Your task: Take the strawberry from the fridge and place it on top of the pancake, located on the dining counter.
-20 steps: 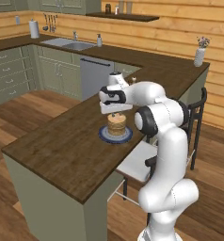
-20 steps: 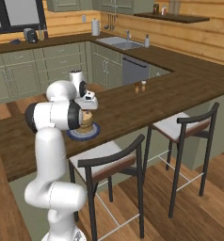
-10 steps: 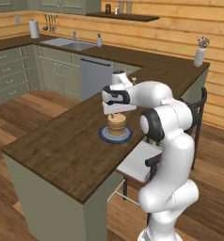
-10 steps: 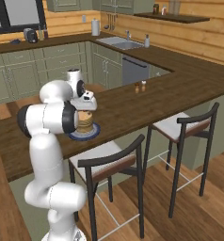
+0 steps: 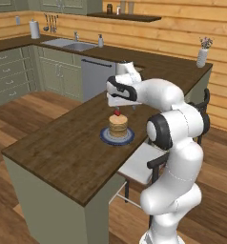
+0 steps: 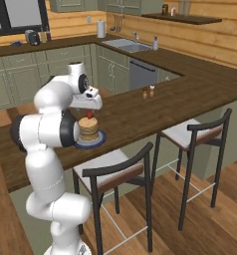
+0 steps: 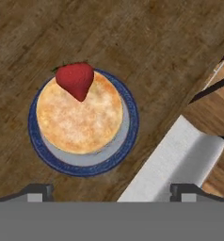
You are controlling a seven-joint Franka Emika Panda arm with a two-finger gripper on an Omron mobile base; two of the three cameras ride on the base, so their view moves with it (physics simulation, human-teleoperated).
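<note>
The strawberry (image 7: 75, 80) lies on the top of the pancake (image 7: 81, 115), near one edge of the stack. Under the stack is a blue-rimmed plate (image 7: 128, 134) on the dark wooden dining counter (image 7: 132, 42). My gripper (image 7: 111, 190) hangs open just above it, both fingertips off to one side, holding nothing. From the base, the strawberry (image 5: 117, 113) tops the pancake (image 5: 118, 125) right under the gripper (image 5: 117, 104). The right base view has the same stack (image 6: 89, 130), the strawberry (image 6: 89, 114) and the gripper (image 6: 90, 106) over them. The fridge is out of view.
Two bar stools (image 6: 108, 164) (image 6: 190, 132) stand along the counter's near side, one seat (image 7: 175, 160) close beside the plate. Salt and pepper shakers (image 6: 148, 92) stand further along the counter. A vase (image 5: 202, 55) is at the far corner and the sink (image 5: 70, 44) is on the back worktop.
The gripper has opened and let go of the strawberry, which now rests on the pancake. The hand has lifted slightly above the stack.
</note>
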